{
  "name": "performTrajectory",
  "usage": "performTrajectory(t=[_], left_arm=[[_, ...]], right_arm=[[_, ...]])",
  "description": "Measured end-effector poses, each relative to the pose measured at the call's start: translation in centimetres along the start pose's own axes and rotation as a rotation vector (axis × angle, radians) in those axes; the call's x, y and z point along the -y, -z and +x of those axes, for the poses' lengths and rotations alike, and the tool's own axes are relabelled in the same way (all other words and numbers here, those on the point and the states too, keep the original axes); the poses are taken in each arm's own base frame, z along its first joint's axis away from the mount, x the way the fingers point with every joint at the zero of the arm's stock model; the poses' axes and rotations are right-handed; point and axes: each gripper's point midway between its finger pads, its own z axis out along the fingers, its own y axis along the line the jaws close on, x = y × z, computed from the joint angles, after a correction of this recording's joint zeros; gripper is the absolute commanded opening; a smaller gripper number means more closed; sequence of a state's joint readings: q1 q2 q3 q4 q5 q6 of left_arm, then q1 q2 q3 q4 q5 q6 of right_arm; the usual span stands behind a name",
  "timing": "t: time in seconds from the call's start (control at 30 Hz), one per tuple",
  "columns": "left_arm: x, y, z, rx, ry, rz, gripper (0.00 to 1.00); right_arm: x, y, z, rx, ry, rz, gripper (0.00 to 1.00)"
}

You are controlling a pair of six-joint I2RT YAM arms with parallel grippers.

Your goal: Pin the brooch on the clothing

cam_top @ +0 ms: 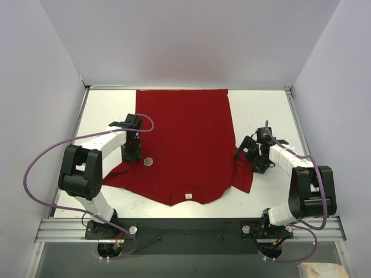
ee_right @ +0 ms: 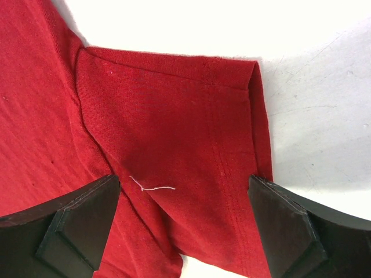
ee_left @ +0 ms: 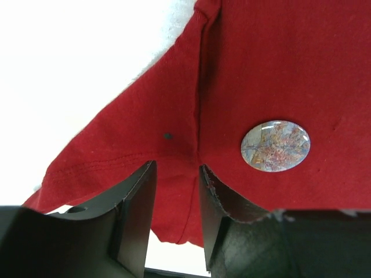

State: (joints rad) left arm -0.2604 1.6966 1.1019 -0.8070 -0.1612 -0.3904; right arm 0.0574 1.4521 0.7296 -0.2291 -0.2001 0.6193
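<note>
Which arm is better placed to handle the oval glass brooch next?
Left. The oval glass brooch lies on the red short-sleeved T-shirt right beside the left gripper. The right gripper hangs open over the opposite sleeve, well away from it.

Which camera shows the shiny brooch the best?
The left wrist view: the brooch looks big there, an oval with a mottled pattern, lying on the red T-shirt. The top external view shows it only as a tiny pale dot. The right wrist view shows just shirt, no brooch.
</note>
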Motion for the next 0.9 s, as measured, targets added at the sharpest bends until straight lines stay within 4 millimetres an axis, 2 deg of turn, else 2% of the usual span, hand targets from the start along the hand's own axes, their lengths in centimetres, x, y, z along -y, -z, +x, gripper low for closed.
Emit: performTrajectory(t=[0.07,0.3,0.33,0.43,0.47,0.73,0.9], left_arm=[[0.0,-0.2,0.0,0.0,0.001,-0.004,0.37],[-0.1,-1.5,0.3,-0.024,-0.005,-0.042,0.33],[-0.1,-1.6,0.3,-0.026,-0.009,-0.047,0.29],[0.2,-1.7,0.3,-0.02,-0.01,-0.045,0.06],[0.3,-1.7,0.3,-0.018,-0.01,-0.043,0.01],[0.3,-1.5,0.1,-0.007,-0.029,-0.066,0.0],[-0.5,-0.1,-1.8,0.036,-0.045,-0.12,0.0]], right_arm=[[0.0,0.0,0.0,-0.001,0.003,-0.001,1.0],[0.0,0.0,-0.2,-0.006,0.004,-0.01,0.99],[0.0,0.0,-0.2,-0.007,0.002,-0.011,0.99],[0.1,0.0,-0.2,-0.01,-0.001,-0.015,0.99],[0.1,0.0,-0.3,-0.011,-0.003,-0.017,0.99],[0.1,0.0,-0.3,-0.016,-0.006,-0.024,0.99],[0.1,0.0,-0.3,-0.017,-0.002,-0.025,0.99]])
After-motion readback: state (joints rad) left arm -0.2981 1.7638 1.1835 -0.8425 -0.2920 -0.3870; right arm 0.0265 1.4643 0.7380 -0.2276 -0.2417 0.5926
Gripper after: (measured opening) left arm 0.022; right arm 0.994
